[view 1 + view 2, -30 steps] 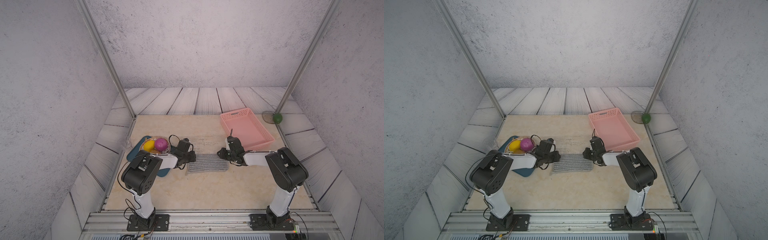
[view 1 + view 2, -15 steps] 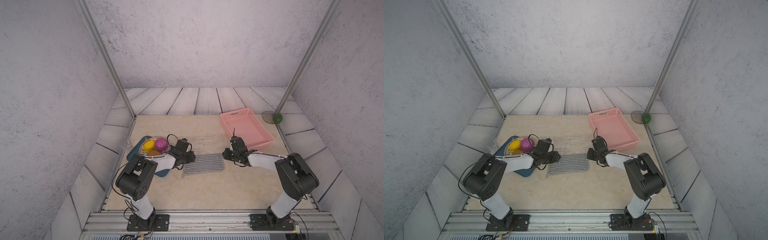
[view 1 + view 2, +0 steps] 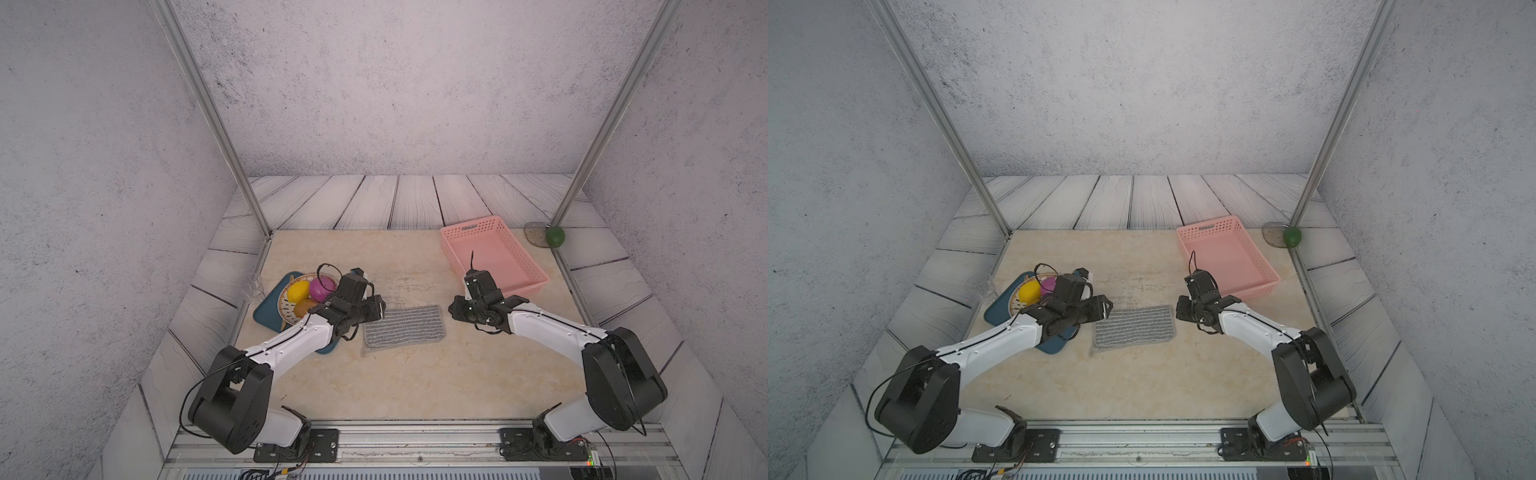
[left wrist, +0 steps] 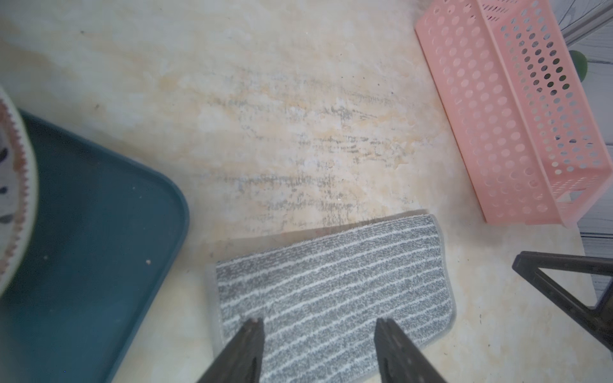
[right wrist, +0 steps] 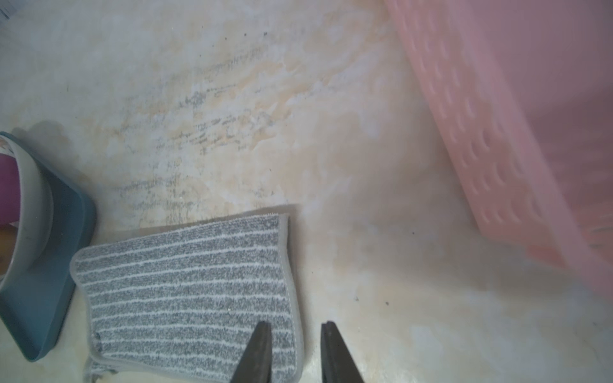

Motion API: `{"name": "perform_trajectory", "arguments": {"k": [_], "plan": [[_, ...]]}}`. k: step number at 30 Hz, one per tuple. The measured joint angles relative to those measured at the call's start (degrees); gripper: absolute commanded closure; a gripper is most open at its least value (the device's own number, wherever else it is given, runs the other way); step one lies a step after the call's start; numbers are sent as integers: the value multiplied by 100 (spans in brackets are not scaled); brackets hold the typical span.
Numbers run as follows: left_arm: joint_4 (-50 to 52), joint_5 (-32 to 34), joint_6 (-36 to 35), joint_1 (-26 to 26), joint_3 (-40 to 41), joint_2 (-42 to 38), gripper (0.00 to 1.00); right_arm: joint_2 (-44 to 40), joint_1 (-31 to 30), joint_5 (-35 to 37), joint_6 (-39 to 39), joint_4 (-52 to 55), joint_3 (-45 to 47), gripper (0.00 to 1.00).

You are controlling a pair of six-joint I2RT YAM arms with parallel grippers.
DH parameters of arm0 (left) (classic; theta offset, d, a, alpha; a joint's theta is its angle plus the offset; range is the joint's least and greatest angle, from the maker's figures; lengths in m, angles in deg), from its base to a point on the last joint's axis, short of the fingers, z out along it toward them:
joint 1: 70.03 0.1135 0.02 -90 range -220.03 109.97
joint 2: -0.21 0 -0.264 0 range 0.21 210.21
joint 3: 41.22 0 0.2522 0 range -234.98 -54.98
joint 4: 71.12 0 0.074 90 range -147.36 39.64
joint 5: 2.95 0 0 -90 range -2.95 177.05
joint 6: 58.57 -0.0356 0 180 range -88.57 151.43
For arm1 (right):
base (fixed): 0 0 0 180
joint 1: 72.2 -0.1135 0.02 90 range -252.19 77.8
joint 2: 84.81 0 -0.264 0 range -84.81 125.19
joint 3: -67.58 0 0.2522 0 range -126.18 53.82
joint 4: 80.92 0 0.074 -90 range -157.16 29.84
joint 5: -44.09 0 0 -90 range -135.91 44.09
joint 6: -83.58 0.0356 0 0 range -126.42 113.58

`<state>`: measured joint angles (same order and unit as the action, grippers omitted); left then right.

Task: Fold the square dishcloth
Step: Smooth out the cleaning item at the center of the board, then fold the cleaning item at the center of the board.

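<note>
Lying doubled over into a flat rectangle, the square dishcloth (image 3: 403, 330) sits near the middle of the tabletop (image 3: 395, 386), somewhat toward its left edge, with one short end just beside a corner of the teal tray (image 4: 99, 232). Neither arm holds it. The left gripper (image 4: 318, 326) hangs over the cloth's tray-side end with fingers spread wide and nothing between them. The right gripper (image 5: 295, 326) sits at the opposite short end, its fingers parted only narrowly and empty, one over the hemmed edge and one over bare tabletop.

If another fold is meant, several things could spoil it:

- **Peeling the fold open:** a pinch that catches only the upper layer would probably undo the fold.
- **Uneven stack:** at the near corner on the tray side, a bit of the lower layer pokes out from under the upper one. Folding over that offset would likely leave crooked edges.
- **Pushing, not gripping:** the right fingers' narrow gap may bump the thick doubled hem and shove the cloth across the smooth surface.
- **Knocking the bowl:** the left arm reaches across the tray, close to the bowl (image 5: 33, 212) of fruit, so a wide swing could hit it.
- **Hitting the basket:** the pink basket (image 3: 523, 291) stands just behind the right wrist.
</note>
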<state>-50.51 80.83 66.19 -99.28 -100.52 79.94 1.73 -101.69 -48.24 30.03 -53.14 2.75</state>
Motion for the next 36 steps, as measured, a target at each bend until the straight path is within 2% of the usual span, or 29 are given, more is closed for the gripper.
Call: {"name": "perform_trajectory", "arguments": {"k": [9,21,28,32,36], "plan": [[546,343,11,0,518,-24,42,221,-387,70,98,334,-13,69],[415,310,20,-2,719,562,57,975,-459,79,155,319,-116,67],[162,304,26,-11,726,667,64,1073,-533,-24,234,116,-116,68],[35,308,42,-11,730,717,68,1137,-566,-70,260,-68,-116,71],[-7,317,42,-11,739,732,71,1169,-566,-74,289,-164,-116,79]]}}
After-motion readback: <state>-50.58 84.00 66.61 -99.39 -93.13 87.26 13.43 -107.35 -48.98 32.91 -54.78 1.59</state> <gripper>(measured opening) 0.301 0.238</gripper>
